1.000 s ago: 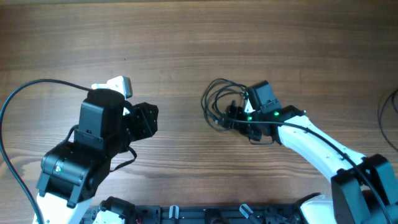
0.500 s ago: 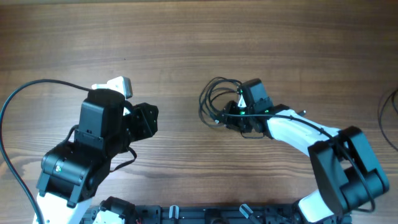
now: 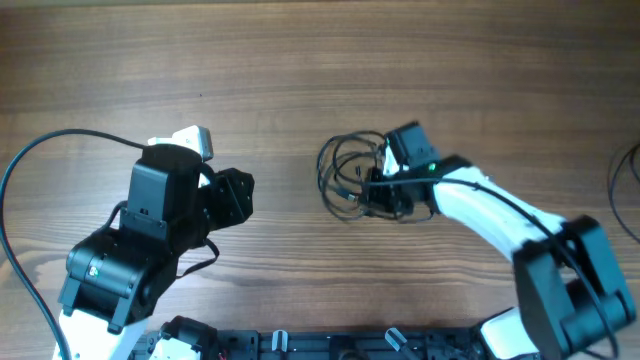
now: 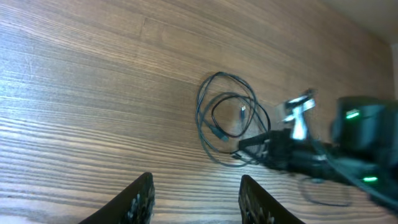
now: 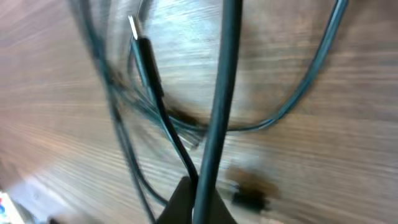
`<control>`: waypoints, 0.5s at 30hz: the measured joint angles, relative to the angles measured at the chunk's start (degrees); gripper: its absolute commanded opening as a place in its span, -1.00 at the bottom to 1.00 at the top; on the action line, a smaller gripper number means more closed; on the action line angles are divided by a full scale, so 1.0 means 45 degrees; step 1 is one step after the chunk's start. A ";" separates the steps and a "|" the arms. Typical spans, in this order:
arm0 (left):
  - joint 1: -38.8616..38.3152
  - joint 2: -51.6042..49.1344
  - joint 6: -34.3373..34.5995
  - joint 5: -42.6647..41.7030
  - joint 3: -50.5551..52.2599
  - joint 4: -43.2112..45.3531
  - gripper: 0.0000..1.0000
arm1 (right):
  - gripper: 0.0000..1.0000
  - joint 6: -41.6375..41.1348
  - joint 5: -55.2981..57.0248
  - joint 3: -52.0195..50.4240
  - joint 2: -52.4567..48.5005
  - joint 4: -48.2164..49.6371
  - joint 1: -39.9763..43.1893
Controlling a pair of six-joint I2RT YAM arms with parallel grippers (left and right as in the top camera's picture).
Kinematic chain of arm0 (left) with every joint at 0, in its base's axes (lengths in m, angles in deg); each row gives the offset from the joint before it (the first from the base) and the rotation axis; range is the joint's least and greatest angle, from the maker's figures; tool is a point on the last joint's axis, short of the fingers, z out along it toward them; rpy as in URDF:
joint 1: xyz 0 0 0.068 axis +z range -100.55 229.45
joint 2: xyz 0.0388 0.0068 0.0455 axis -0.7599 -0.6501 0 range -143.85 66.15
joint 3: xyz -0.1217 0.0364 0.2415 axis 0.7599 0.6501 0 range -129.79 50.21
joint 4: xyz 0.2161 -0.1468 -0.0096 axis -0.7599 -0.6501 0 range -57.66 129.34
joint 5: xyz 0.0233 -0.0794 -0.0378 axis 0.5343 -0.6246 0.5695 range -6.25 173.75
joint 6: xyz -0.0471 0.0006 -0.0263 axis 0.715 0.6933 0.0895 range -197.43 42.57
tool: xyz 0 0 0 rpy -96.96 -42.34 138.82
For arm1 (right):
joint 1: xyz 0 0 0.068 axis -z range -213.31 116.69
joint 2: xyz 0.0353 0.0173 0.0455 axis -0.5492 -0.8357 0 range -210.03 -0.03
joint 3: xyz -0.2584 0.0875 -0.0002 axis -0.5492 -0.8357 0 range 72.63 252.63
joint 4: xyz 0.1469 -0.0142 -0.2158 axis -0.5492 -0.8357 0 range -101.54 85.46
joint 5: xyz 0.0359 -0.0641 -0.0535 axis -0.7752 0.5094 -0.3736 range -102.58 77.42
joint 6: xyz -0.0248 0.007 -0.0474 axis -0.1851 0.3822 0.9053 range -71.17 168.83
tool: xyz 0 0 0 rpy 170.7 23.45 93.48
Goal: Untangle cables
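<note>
Overhead view: a wooden table (image 3: 300, 60) with an arm at each lower corner. The cables (image 3: 347, 170) lie in small loose black loops just right of centre. The right gripper (image 3: 364, 193) reaches into the right edge of the loops; its fingers are too dark and small here to read. The left gripper (image 3: 238, 193) is well apart from the cables, to their left, with its fingers hidden under its own body.

Left wrist view: the left gripper's two fingers (image 4: 135, 199) are spread at the bottom edge, nothing between them, tips in view. Ahead, the cables show as overlapping loops with a tiny plug inside; the right gripper beside them is blurred.

Right wrist view: very close and blurred. The right gripper's fingers (image 5: 186, 202) are pressed together, pinching cable strands that rise between them. A plug (image 5: 142, 43) with a silver tip shows at upper left.
</note>
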 measured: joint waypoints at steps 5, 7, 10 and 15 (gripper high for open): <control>0.0000 0.0000 -0.0005 0.0005 0.0000 0.0005 -0.09 | -0.79 0.1632 0.0699 0.3827 0.1190 -0.2710 0.0000; 0.0000 0.0000 0.0000 0.0000 0.0000 0.0005 -0.08 | -0.78 0.2103 0.1030 0.5552 0.1462 -0.3740 0.0000; 0.0000 0.0000 0.0000 0.0005 -0.0005 0.0010 -0.08 | -0.78 0.2603 0.1462 0.8097 0.1593 -0.5119 0.0005; 0.0000 0.0000 -0.0005 0.0000 0.0000 0.0005 -0.09 | -0.78 0.3031 0.2225 1.1074 0.1656 -0.6261 0.0005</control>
